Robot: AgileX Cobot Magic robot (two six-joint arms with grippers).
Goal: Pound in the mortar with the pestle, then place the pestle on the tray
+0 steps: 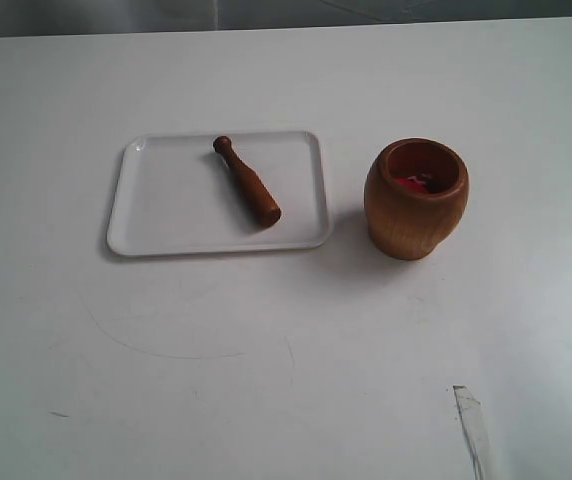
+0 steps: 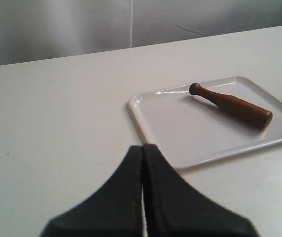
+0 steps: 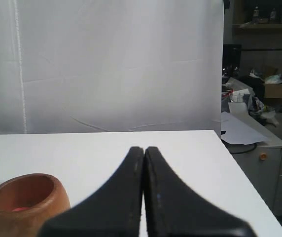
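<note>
The dark reddish-brown pestle point(image 1: 247, 181) point(image 2: 231, 105) lies flat on the white tray point(image 1: 166, 215) point(image 2: 180, 128), knob end toward the far side. To the tray's right the light-brown wooden mortar point(image 1: 416, 198) point(image 3: 22, 210) stands upright, with something red inside its mouth. Neither arm shows in the exterior view. In the left wrist view my left gripper point(image 2: 143, 146) is shut and empty, short of the tray's near corner. In the right wrist view my right gripper point(image 3: 144, 149) is shut and empty, with the mortar off to one side of it.
A white table point(image 1: 286, 350) carries everything. A strip of clear tape point(image 1: 471, 425) lies near its front right. Behind the table hangs a white backdrop point(image 3: 116, 64); cluttered desks and shelves point(image 3: 259, 94) stand past the table's right edge.
</note>
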